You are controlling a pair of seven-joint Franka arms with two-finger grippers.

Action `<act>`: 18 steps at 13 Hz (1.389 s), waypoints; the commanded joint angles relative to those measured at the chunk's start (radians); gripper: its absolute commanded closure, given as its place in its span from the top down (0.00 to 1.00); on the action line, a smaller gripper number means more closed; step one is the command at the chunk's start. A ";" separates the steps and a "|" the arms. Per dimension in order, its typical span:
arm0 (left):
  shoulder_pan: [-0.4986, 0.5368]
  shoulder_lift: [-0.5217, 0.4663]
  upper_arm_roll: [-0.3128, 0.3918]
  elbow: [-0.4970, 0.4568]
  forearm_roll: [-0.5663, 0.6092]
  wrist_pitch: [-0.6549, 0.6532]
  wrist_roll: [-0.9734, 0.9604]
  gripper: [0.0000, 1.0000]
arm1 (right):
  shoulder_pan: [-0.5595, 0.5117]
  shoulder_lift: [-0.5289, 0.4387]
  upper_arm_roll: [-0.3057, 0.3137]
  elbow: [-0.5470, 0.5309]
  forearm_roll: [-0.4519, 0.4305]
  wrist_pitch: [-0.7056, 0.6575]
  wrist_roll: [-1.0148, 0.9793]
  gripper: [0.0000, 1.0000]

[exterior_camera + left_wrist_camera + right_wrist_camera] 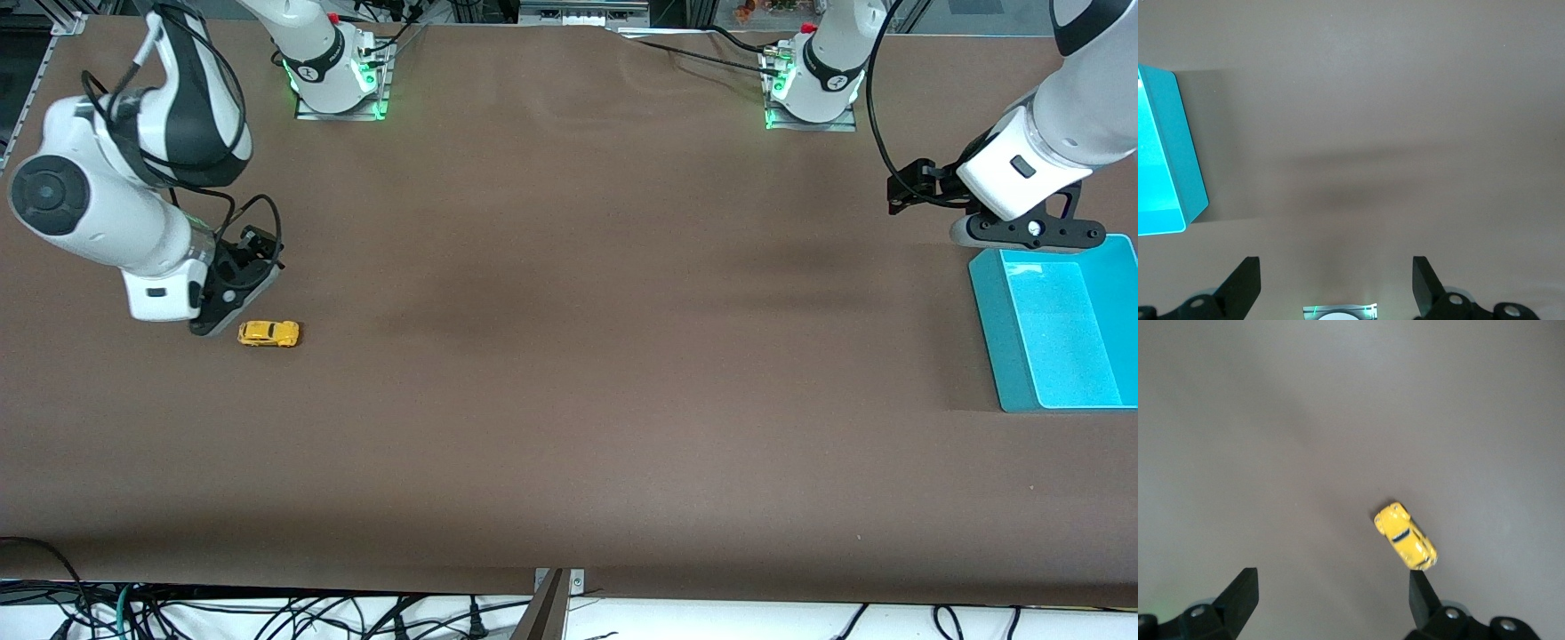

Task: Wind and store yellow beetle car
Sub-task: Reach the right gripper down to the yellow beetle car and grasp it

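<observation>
1. Check the right gripper (1328, 597) first. Its two black fingers (1241, 593) stand spread wide apart, and nothing sits between them. In the wrist view one fingertip lines up with the yellow beetle car (1405, 535), a tiny toy car with a rounded yellow body and dark windows; the fingertip is high above the table, so the two do not touch.

2. Locate the yellow beetle car (268, 333) on the brown table covering (569, 373). It rests upright on its wheels near the right arm's end of the table, with its long axis running along the table's length.

3. Note the right gripper (222, 307) relative to the car. The gripper hangs high over the brown covering, roughly above the car and slightly to the side toward the robot bases.

4. Check the left gripper (1337, 283). Its black fingers (1245, 283) are also spread fully apart and hold nothing; brown covering and part of a robot base show between them.

5. Note the left gripper (1022, 229) relative to the car. It is well apart from the car, at the left arm's end of the table, where that arm waits.

6. Identify the open teal plastic bin (991, 311), a rectangular tray with slanted walls. It stands well apart from the car at the left arm's end, and the left gripper hovers high over the bare covering beside the bin. Its light floor (1155, 173) shows no contents in the part you can see.
</observation>
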 commanded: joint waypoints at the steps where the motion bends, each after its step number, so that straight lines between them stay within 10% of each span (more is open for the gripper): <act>1: 0.007 0.019 0.001 0.039 -0.016 -0.025 0.024 1.00 | -0.009 -0.040 0.001 -0.132 -0.015 0.146 -0.329 1.00; 8: 0.007 0.019 0.001 0.039 -0.016 -0.025 0.024 1.00 | -0.138 0.104 0.002 -0.166 -0.008 0.368 -0.767 1.00; 18: 0.007 0.019 0.001 0.039 -0.016 -0.025 0.024 1.00 | -0.179 0.249 0.002 -0.150 -0.001 0.525 -0.836 0.92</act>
